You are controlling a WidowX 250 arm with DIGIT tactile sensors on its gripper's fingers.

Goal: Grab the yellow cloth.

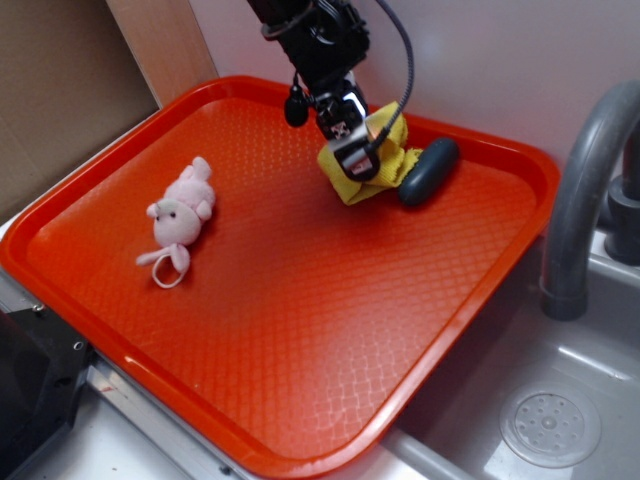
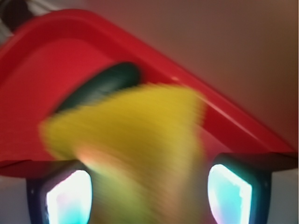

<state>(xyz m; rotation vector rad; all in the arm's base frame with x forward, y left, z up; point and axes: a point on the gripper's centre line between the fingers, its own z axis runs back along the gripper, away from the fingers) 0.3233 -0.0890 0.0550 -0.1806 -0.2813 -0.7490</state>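
Yellow cloth sits at the far side of the red tray, bunched up under my hand, with its right edge touching the dark grey oval object. From the exterior view I see the hand down on top of the cloth, the fabric folded up around the fingertips. In the wrist view the cloth fills the space between my two fingers, rising in a blurred peak, but the fingers are wide open, with the cloth not pinched between them. The cloth's lower folds appear to rest on the tray in the exterior view. The grey object lies just behind the cloth in the wrist view, near the tray's raised rim.

A pink plush toy lies on the left part of the tray, well apart from the hand. To the right of the tray I see a grey faucet and a sink with a round drain.
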